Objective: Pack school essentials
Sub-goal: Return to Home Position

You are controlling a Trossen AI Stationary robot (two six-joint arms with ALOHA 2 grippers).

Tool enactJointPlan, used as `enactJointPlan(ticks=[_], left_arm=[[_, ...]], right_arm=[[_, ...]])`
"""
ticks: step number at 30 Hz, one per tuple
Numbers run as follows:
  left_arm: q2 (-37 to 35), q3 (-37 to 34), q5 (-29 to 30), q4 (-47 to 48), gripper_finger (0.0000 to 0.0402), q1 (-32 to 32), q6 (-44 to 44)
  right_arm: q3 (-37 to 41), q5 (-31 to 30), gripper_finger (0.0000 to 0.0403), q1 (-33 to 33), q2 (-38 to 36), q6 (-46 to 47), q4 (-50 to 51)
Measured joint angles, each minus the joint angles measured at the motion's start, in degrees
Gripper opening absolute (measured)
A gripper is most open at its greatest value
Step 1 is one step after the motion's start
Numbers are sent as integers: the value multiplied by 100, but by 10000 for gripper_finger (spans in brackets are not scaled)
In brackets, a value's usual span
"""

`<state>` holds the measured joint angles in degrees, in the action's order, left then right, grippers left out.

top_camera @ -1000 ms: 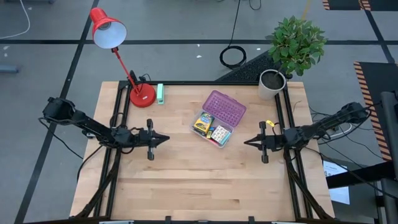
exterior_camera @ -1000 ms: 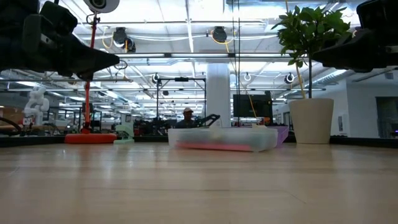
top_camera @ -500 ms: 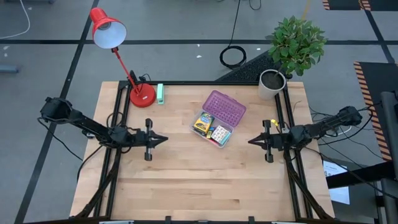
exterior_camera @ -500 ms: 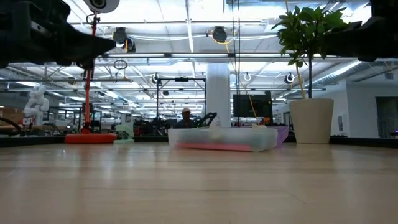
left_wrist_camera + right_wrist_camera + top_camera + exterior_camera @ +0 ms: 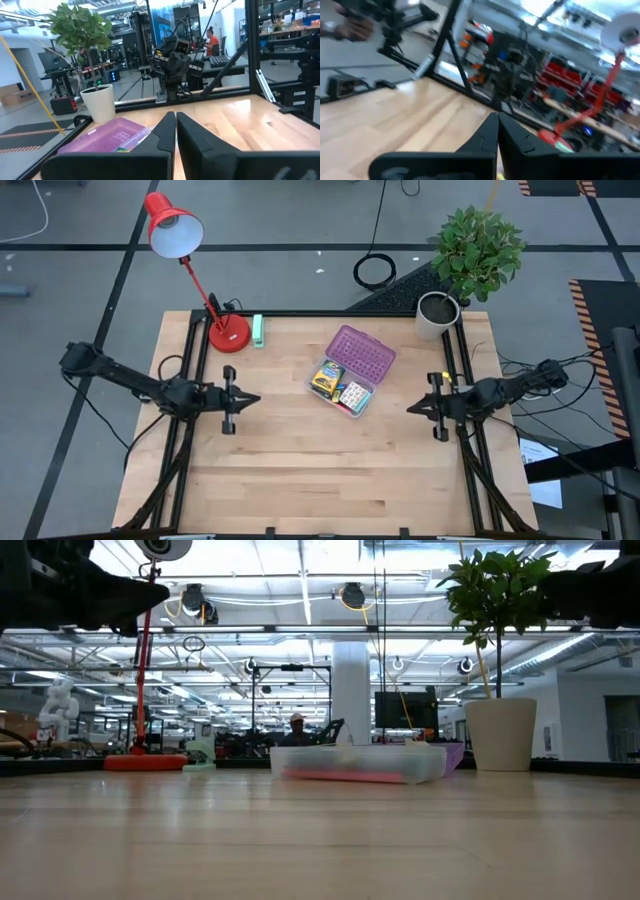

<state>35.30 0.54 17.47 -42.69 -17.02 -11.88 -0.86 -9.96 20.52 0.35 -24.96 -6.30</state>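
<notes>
A clear case [image 5: 340, 388] lies open in the middle of the table, its purple lid [image 5: 361, 354] folded back toward the far side. In its base lie a green-yellow crayon box [image 5: 327, 378] and a small patterned pack [image 5: 355, 395]. The low view shows the case [image 5: 356, 762] flat on the wood. My left gripper [image 5: 257, 399] is shut and hovers left of the case, pointing at it. My right gripper [image 5: 409, 408] is shut and hovers right of the case. Both fingertip pairs close on nothing in the wrist views [image 5: 176, 116] [image 5: 498, 116].
A red desk lamp [image 5: 229, 333] stands at the far left with a mint-green block [image 5: 258, 330] beside its base. A potted plant [image 5: 437, 315] stands at the far right corner. Bare wood [image 5: 320, 470] stretches along the near half.
Both arms have drawn back from the case, the left toward the table's left edge and the right toward its right edge, and both have risen in the low view. The case and its contents have stayed put.
</notes>
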Motion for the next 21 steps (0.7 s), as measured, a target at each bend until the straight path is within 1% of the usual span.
enactJointPlan(ticks=[1, 7, 11, 13, 18, 21], left_arm=[[-120, 0, 1, 95, 19, 0, 2], [-533, 0, 20, 454, 19, 0, 0], [-579, 2, 40, 478, 19, 0, -98], [-579, 2, 56, 478, 19, 6, -123], [-576, 2, 60, 485, 19, 92, -88], [-576, 2, 64, 490, 19, 104, -48]], right_arm=[[0, 114, 0, -20, -39, -27, -4], [0, 146, 0, -388, -28, -84, -30], [0, 764, 0, -841, -28, -158, -29], [0, 966, 0, -1128, -28, -67, -24], [0, 1321, 0, -1770, -28, 158, -10], [0, 1323, 0, -2040, -28, 270, -8]])
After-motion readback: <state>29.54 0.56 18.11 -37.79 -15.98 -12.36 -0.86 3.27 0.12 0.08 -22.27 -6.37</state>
